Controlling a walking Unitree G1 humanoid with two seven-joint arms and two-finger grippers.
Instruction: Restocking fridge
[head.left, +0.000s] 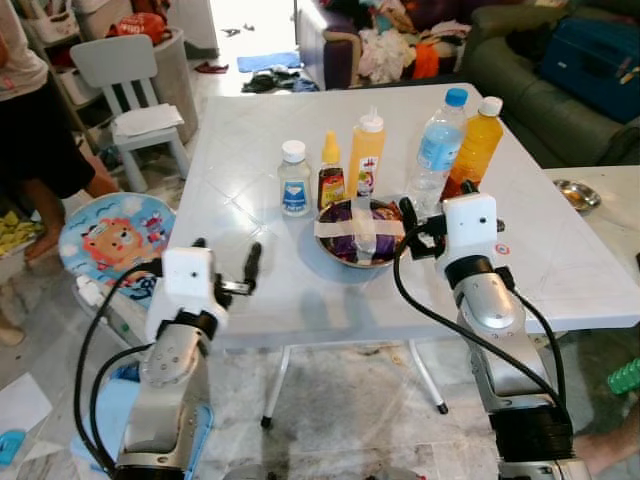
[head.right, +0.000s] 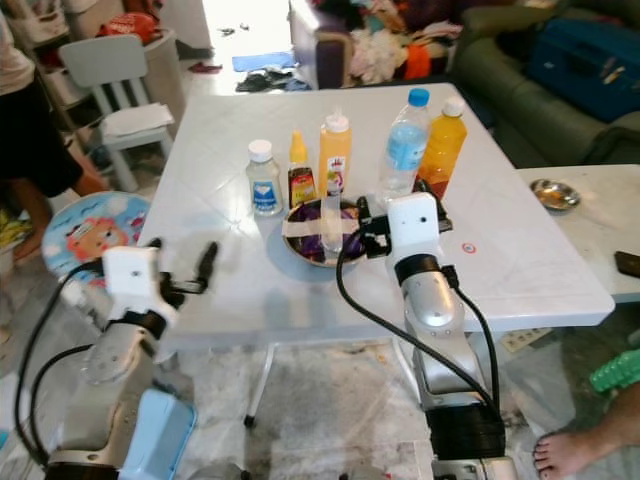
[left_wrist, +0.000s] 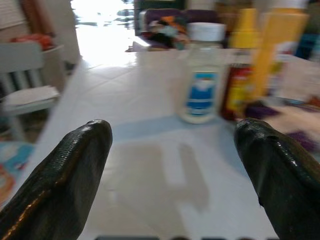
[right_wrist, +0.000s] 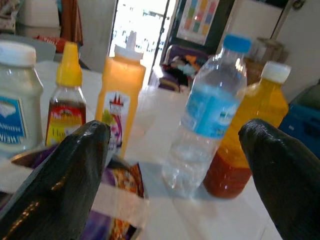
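On the white table (head.left: 560, 250) a clear water bottle (head.left: 437, 150), blue-capped and blue-labelled, stands between two orange bottles. Right claw (head.left: 432, 222), fingers apart, faces it; left claw (head.left: 226, 262) also gapes.

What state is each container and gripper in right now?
Mayonnaise jar: upright, capped.
Small sauce bottle: upright, capped.
Yellow squeeze bottle: upright, capped.
Water bottle: upright, capped.
Orange juice bottle: upright, capped.
Bowl: taped over.
Left gripper: open.
Right gripper: open.

Daylight floods through a blown-out doorway (head.left: 250, 25) beyond the table's (head.left: 240, 200) far edge; wrist views are softly blurred.
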